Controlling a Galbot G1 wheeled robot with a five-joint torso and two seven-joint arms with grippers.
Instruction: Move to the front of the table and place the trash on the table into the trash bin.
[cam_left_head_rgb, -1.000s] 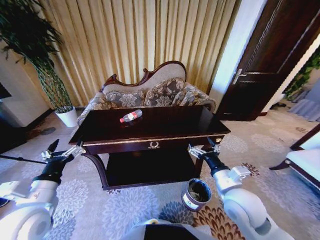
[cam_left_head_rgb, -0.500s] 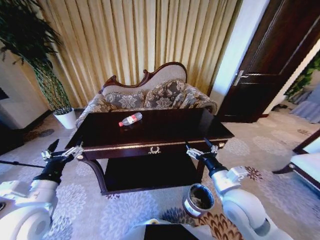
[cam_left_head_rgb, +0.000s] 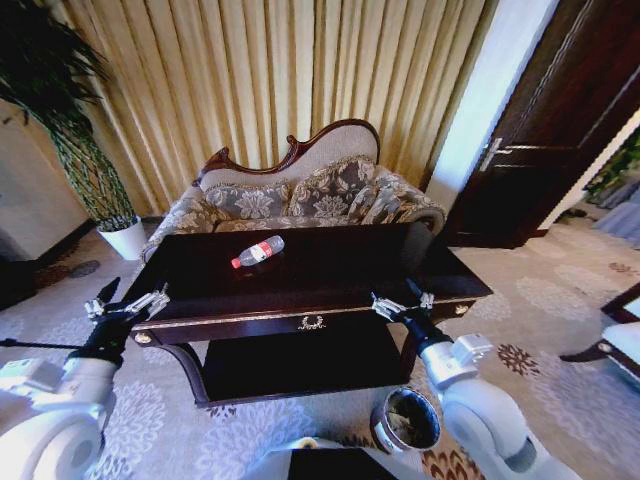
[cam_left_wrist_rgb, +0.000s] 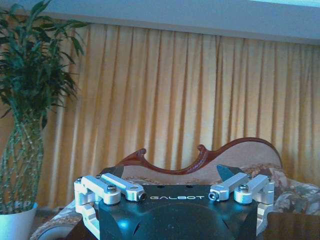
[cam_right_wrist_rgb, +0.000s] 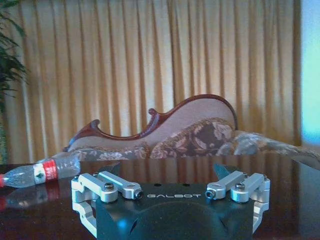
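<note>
Trash bin (cam_left_head_rgb: 408, 420), dark contents unclear

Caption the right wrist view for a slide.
Open right gripper at table height, plastic bottle lying ahead, sofa behind.

the word "galbot" is showing in pale capital letters on the dark body of the left gripper (cam_left_wrist_rgb: 175, 185) in the left wrist view, sitting between its two spread silver finger mounts. the same word "galbot" is showing on the dark body of the right gripper (cam_right_wrist_rgb: 172, 182) in the right wrist view, again centred between the spread finger mounts. the bottle (cam_right_wrist_rgb: 37, 171) lying on the table (cam_left_head_rgb: 340, 270) is wearing a red label, but its print is too small to read. the gold emblem (cam_left_head_rgb: 312, 322) on the table's front is carrying no legible letters.
</note>
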